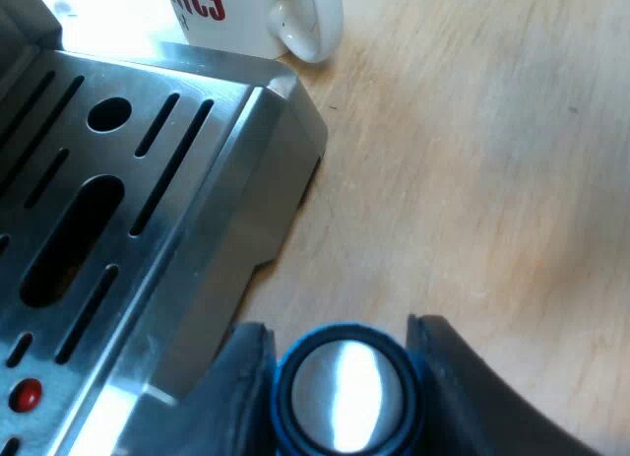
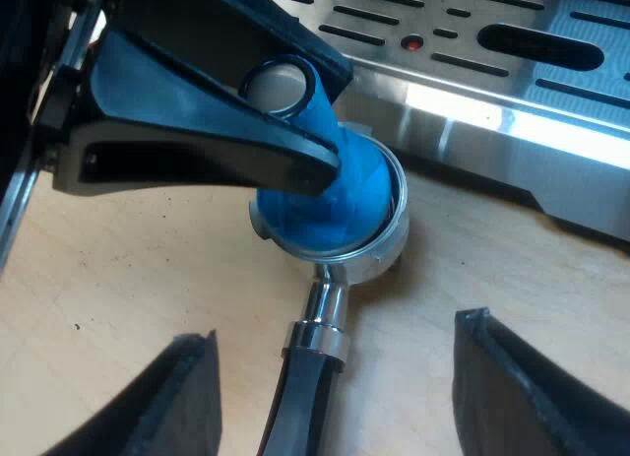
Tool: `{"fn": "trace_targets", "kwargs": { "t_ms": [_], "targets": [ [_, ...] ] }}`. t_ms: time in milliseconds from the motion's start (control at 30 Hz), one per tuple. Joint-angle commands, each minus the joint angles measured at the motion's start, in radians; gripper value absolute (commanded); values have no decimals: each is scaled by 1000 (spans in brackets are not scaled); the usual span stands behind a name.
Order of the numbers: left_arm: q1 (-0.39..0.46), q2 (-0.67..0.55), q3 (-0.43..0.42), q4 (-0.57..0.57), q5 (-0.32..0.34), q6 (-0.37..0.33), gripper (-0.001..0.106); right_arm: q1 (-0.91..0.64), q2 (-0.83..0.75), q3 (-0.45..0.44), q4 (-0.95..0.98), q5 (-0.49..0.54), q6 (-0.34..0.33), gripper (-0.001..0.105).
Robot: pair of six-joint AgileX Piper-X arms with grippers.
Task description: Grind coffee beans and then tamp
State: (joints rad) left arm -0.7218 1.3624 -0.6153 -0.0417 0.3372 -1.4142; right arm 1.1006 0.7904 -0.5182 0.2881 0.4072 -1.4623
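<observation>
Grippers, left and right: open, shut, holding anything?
Left gripper: shut on the blue tamper, which sits in the holder.
Right gripper: open, one finger on either side of the holder's handle, not touching it.

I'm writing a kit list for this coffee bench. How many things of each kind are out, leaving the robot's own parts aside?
Coffee machine: 1
Mug: 1
Tamper: 1
Metal holder: 1
Total: 4
</observation>
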Motion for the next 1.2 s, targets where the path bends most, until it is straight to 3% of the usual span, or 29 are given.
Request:
{"fn": "trace_targets", "kwargs": {
  "t_ms": [33, 233, 367, 533, 833, 1200],
  "targets": [
    [0, 5, 1, -26, -11, -3, 13, -2, -7, 1, -8, -7, 3, 54],
    [20, 5, 1, -24, -15, -15, 13, -2, -7, 1, -8, -7, 3, 54],
    [37, 5, 1, -24, 3, -73, 13, -2, -7, 1, -8, -7, 3, 54],
    [32, 5, 1, -24, 67, -73, 13, -2, -7, 1, -8, -7, 3, 54],
    [32, 5, 1, -24, 61, -71, 13, -2, -7, 1, -8, -1, 7, 54],
    [32, 114, 1, -21, 56, -71, 13, -2, -7, 1, -8, -1, 7, 54]
  ]
}}
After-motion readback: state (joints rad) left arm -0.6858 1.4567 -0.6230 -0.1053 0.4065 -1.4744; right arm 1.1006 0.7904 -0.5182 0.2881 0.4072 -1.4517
